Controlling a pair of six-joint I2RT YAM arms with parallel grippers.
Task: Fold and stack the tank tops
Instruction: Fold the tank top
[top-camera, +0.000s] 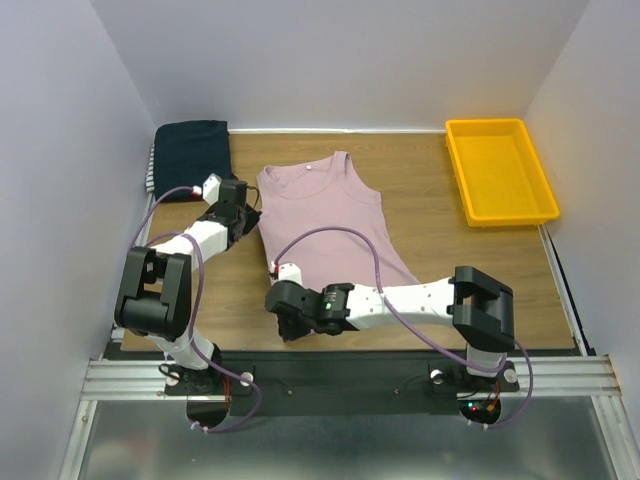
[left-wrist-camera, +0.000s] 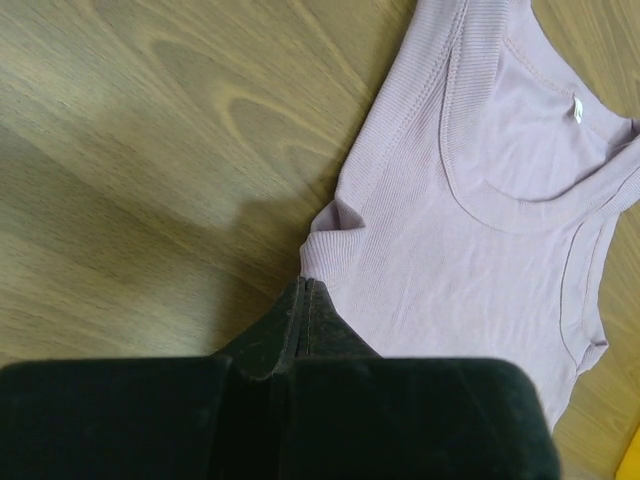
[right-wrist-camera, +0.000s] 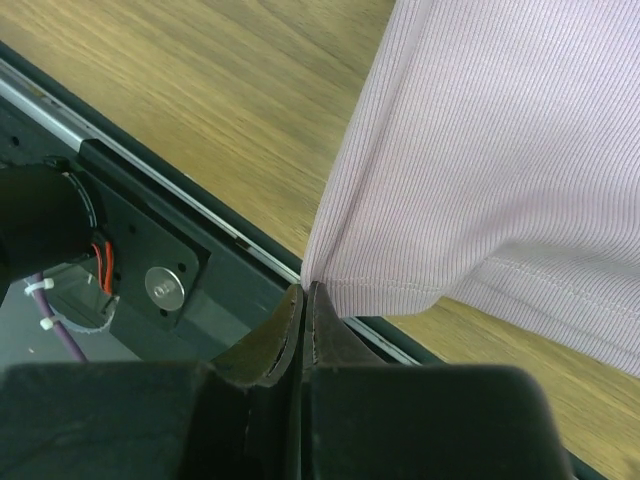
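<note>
Flat on table (top-camera: 430, 250): pink tank top (top-camera: 325, 215), folded stack (top-camera: 190, 152) at far-left corner. Clamped tight on its left edge under armhole: left gripper (left-wrist-camera: 308, 300); on near-left hem corner: right gripper (right-wrist-camera: 303, 300). Raise the 2 pinches evenly, keep edge taut, fold across.

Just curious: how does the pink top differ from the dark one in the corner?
The pink top lies spread open; the navy top sits folded on a pile. The left claw and right claw pinch the pink top; the navy top is untouched. Both are cloth.
</note>
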